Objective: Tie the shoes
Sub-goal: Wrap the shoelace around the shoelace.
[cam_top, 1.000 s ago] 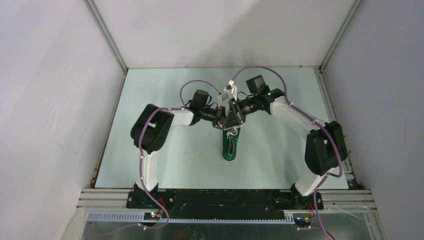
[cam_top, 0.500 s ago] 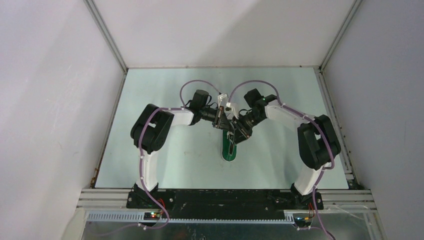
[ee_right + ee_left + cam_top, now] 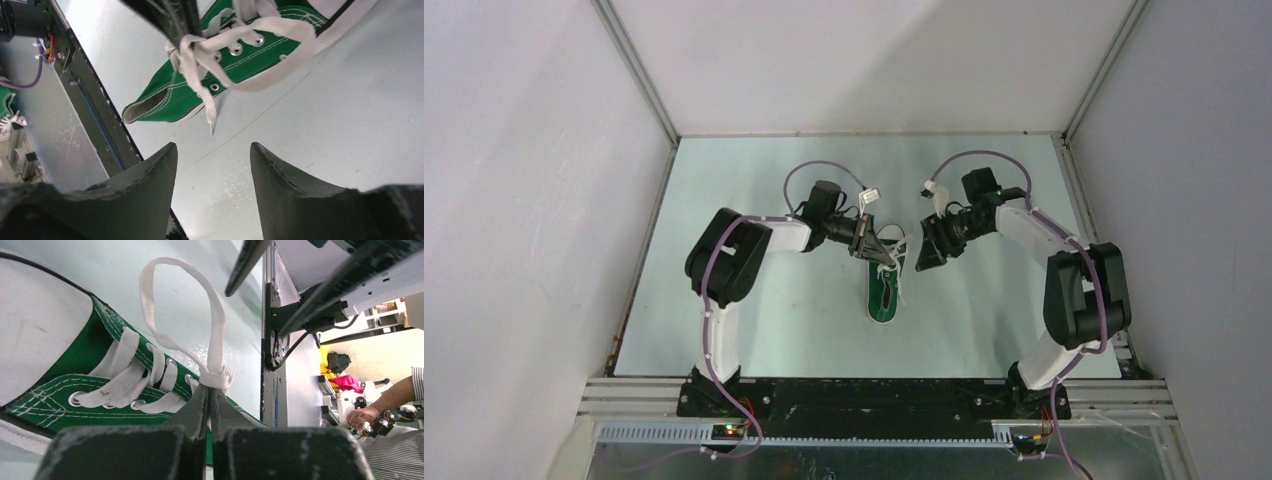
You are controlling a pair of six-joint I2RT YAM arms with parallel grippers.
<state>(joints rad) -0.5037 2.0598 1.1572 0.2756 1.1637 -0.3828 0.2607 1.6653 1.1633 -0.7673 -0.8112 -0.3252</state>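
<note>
A green shoe (image 3: 884, 298) lies in the middle of the counter (image 3: 754, 330) between the two arms, heel toward their bases. The left jaws are pressed together on the white laces (image 3: 214, 379) just above the top eyelets, pinching a small bunched crossing. One loop (image 3: 216, 325) rises from it. The right jaws stand wide and hold nothing, hanging just to the right of the shoe and clear of it.

The job looks partly done. The laces are threaded through most eyelets in view and gathered at the pinch, and the right wrist view shows a long loop standing out in the air over the shoe's side. A loose end (image 3: 210, 117) dangles below the pinch with its tip free (whether the crossing is a true knot or only a twist held in place cannot be told). No finished bow with two even loops is visible. By the look of it, the bow has yet to be completed and pulled snug.
</note>
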